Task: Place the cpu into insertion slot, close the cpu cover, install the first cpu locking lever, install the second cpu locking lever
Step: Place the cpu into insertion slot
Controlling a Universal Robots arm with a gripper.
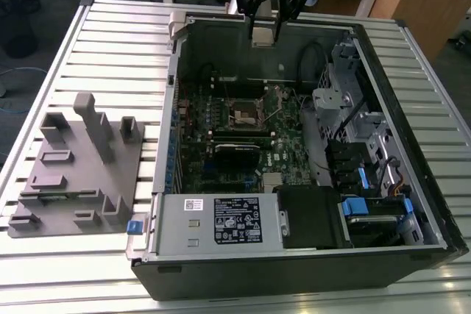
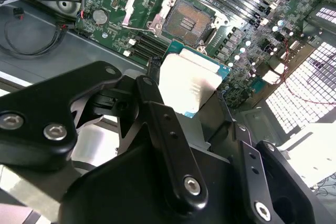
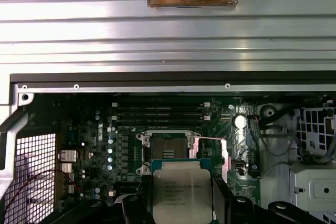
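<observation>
We are at the very start of the job: nothing is seated yet. The jaws are clenched on the cpu (image 2: 191, 80), gripping it by two opposite edges with its dull grey top facing the cameras in both wrist views (image 3: 182, 190). In the exterior view the arm hangs over the far rim of the open computer case (image 1: 168, 130), which lies on the slatted metal table (image 1: 103, 42), so the chip is held high above the green circuit board (image 1: 288, 145) and touches nothing.

The insertion slot (image 2: 186, 18) sits bare below, its pale centre open to view and no chip in it; in the first wrist view it lies just past the held cpu (image 3: 168, 153). A silver-grey metal frame (image 2: 135, 4) borders the slot. We take it for the cpu cover, but we cannot tell whether it is swung back or lying flat. We can make out the two locking levers, and both are unlatched.

By our judgement all four steps are left: seating the chip, closing the cover, and fastening each lever.
</observation>
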